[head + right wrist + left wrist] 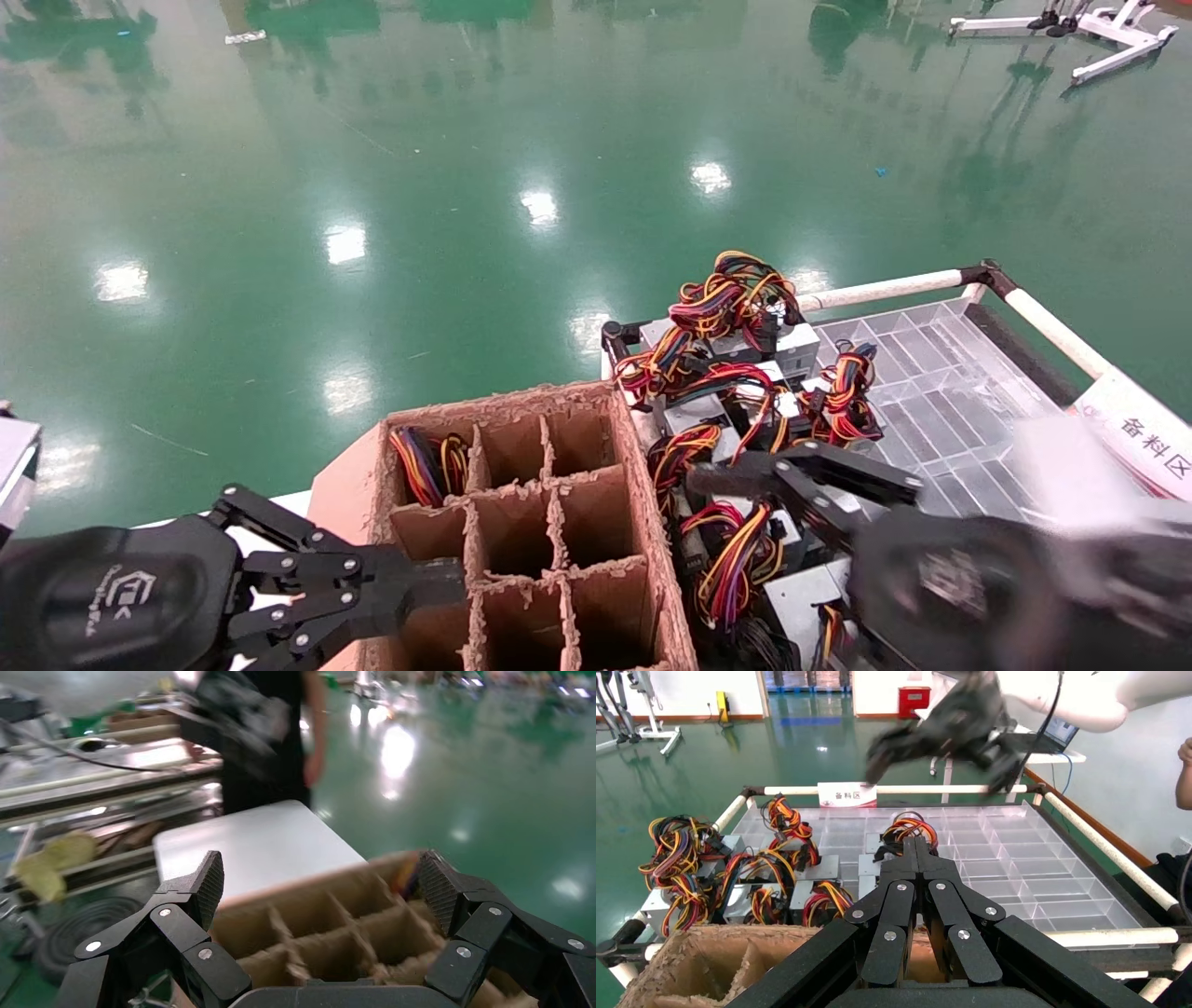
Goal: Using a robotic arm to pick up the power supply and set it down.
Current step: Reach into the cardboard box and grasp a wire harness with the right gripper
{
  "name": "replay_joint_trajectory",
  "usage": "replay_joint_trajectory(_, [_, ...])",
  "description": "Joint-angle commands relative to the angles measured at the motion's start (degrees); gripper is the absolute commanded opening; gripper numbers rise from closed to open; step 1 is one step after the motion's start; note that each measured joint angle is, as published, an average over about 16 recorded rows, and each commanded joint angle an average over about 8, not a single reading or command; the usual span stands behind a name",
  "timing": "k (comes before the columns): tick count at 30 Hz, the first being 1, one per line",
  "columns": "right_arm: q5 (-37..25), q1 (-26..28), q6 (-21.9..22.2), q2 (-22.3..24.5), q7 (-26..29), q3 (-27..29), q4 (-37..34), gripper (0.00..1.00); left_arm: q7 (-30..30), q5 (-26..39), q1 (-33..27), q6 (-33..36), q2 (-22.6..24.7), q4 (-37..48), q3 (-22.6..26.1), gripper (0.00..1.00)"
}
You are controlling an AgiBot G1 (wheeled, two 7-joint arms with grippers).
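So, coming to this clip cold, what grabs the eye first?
The tangle of power supplies with bright red, orange and yellow wire bundles, heaped at the left end of the clear gridded tray. Just left of it stands a ragged cardboard divider box, one wire bundle showing in a far corner cell. The right tool hangs open above the heap; the left tool sits shut at the box's near-left edge.
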Motion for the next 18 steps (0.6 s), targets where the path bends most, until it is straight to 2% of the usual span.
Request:
replay_joint_trajectory(1, [-1.50,0.45,0.84,-1.25,-0.42,-0.76,-1.56,1.00,0.01,0.00,-0.01,0.00,0.00,0.01,0.01,0.85])
replay_joint_trajectory(3, [-4.08,2.14,1.94,-3.48,-0.92,-2.13,-3.95,1.00,0.01,-0.01,-0.01,0.01,0.00,0.01,0.01,1.00])
replay_joint_trajectory(9, [-12.15,8.30,5.79,-11.38,-2.59,-6.42,-12.10,1.00,0.02,-0.02,-0.02,0.00,-0.01,0.02,0.03,1.00])
replay_joint_trajectory(18, [-21.06,18.36,9.05,-26.55,-7.68,-12.56,-28.77,1.00,0.03,-0.03,-0.03,-0.01,-0.02,0.02,0.06,1.00])
